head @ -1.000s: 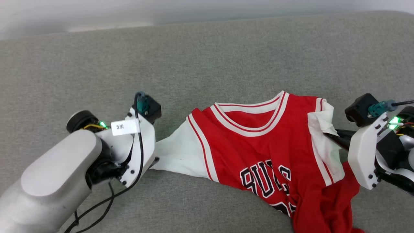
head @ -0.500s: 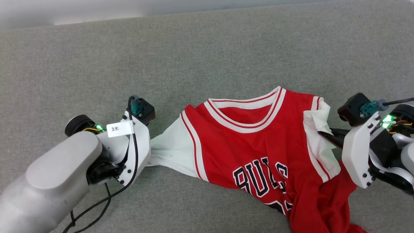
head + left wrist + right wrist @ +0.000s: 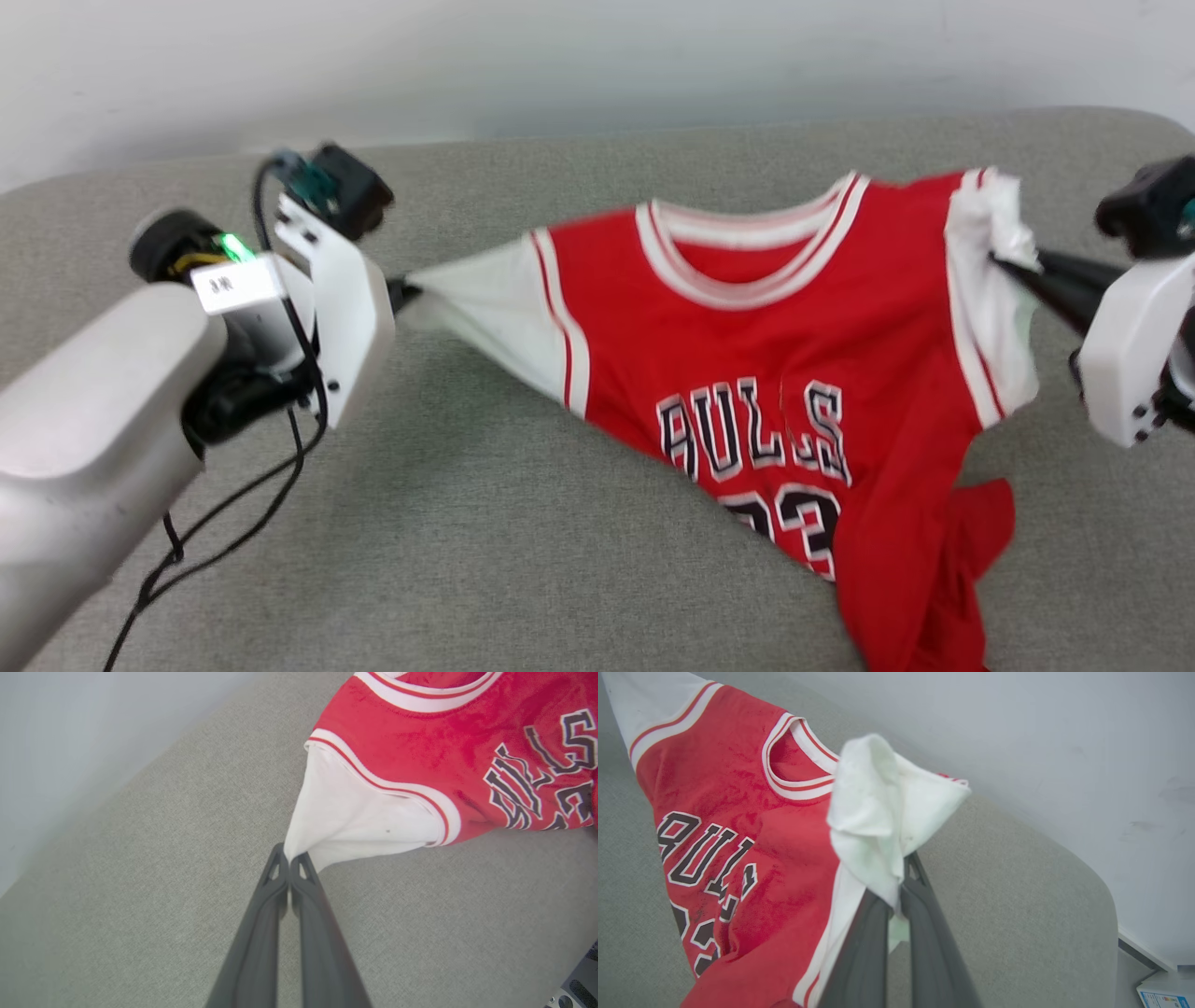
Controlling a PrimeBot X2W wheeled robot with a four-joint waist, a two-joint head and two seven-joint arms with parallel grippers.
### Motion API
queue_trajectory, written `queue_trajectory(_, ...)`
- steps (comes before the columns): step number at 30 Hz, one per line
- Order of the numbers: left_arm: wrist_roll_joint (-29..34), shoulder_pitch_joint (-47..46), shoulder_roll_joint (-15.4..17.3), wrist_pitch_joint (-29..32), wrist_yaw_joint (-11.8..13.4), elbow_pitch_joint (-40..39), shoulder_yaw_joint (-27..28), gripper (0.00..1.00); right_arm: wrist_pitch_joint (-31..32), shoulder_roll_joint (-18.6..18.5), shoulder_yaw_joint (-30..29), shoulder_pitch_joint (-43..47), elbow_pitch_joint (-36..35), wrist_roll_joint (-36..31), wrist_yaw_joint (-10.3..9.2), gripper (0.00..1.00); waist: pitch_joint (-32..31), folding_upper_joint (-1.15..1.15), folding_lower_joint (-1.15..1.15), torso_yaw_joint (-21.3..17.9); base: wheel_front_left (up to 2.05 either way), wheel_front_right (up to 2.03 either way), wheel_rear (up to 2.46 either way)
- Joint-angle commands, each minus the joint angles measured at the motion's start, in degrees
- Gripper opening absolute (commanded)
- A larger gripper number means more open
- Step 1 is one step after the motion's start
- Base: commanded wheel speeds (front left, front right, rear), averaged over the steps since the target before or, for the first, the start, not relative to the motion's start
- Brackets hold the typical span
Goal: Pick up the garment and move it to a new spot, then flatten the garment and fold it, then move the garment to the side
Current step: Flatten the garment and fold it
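Over the grey cushion [image 3: 560,560], the red black-lettered garment [image 3: 766,355], white sleeves clamped by left gripper [image 3: 289,855] and right gripper [image 3: 903,877].

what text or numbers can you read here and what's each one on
"BULLS": on the chest of the garment, creased mid-word.
"23": below that word, partly folded.
Unreadable: the white tag on the left arm's wrist is too blurred.
Unreadable: the print on the box at the right wrist view's lower corner is too small.

The garment [image 3: 766,373] spans between the left end effector [image 3: 403,295] and right end effector [image 3: 1006,268].
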Motion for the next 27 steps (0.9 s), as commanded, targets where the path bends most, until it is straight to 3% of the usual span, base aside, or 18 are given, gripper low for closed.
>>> queue_trajectory(1, 0.4, -1.6, 0.5, -0.6, 0.5, -0.7, 0.9, 0.0, -0.4, -0.3, -1.0, -1.4, -0.3, -0.3, -0.04, 0.0, -0.8, 0.0, 0.0, 0.7, 0.0, 0.0, 0.0)
queue_trajectory(11, 3.5, -12.6, 0.7, -3.1, 3.1, -2.1, 6.4, 0.0, 1.5, 1.2, -7.0, -13.2, 0.4, -1.5, -0.04, 0.0, 1.6, 0.0, 0.0, 2.1, 0.0, 0.0, 0.0)
queue_trajectory(18, 8.0, -26.0, -1.7, -5.0, 3.6, 2.2, 9.6, 0.0, 3.6, 6.3, -8.2, -29.1, 6.2, -5.0, -0.04, 0.0, 7.6, 0.0, 0.0, 2.9, 0.0, 0.0, 0.0)
queue_trajectory(27, 12.7, -42.8, -5.8, -10.8, 3.5, 11.3, 13.3, 0.0, 1.1, 12.4, -6.0, -48.9, 17.1, -11.5, -0.04, 0.0, 14.6, 0.0, 0.0, 3.9, 0.0, 0.0, 0.0)
